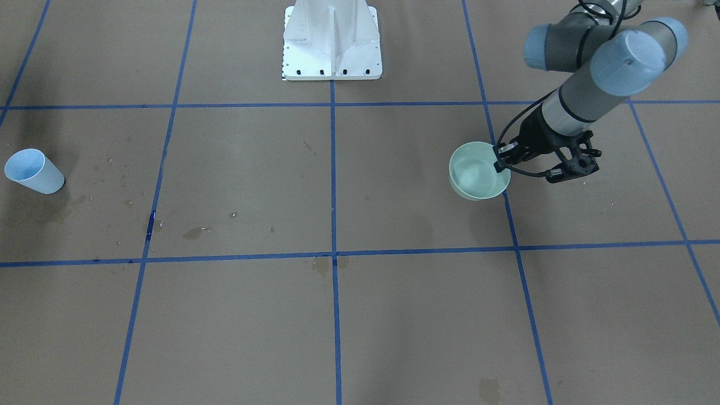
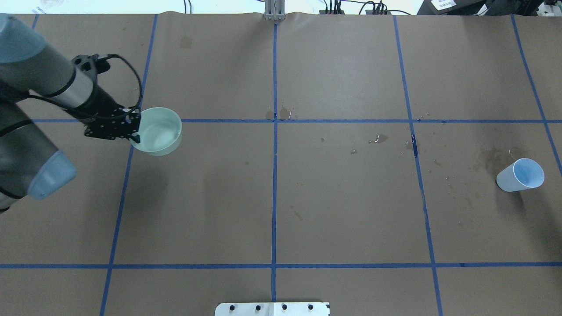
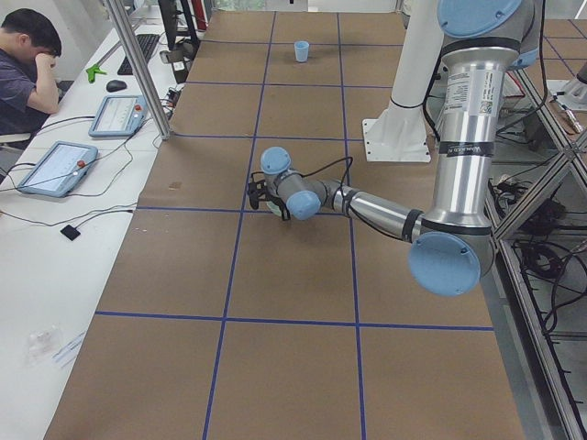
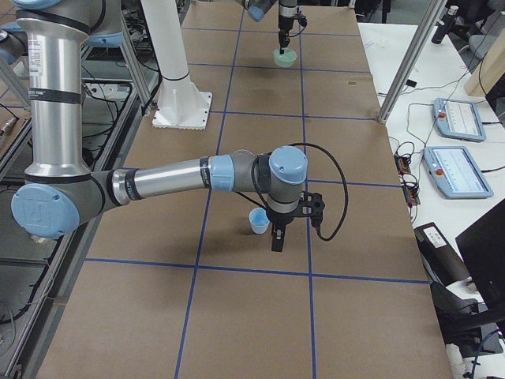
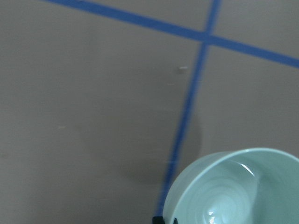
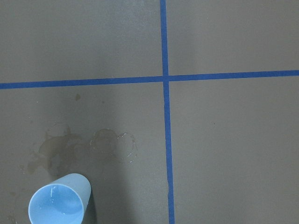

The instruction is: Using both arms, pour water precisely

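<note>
Nearest me, well out on the right side of the base (image 1: 332, 42), the right arm (image 4: 158, 183) reached high over the paper. The right gripper (image 4: 276, 238) pointed straight down well above the cup (image 4: 258, 222) and off to its side. The cup stood upright, mouth open. I took the arm to be parked there ready to take it by the side. From that end of the table I could not tell whether the fingers were apart or together. The right wrist view showed the cup off to one corner with no finger on it. Damp stains (image 6: 58, 149) ringed the paper next to the cup, so that spot looked like the pouring place.

Farther off, on the base's left side, the left arm (image 1: 585, 104) came down at a slant. The left gripper (image 1: 499, 162) was clamped on the rim of the bowl (image 1: 475, 175). The bowl sat level and seemed lifted clear of the paper, its shadow lying apart from it. I judged it was held flat so nothing would slop out early.

As for the water (image 5: 212, 215), I saw only a faint glint at the bowl's bottom, just below and beside the left fingers, and I would not swear to it. Whether the cup held any, I could not tell. Either way it lay well apart from the right gripper, with the base's whole width between bowl and cup.
</note>
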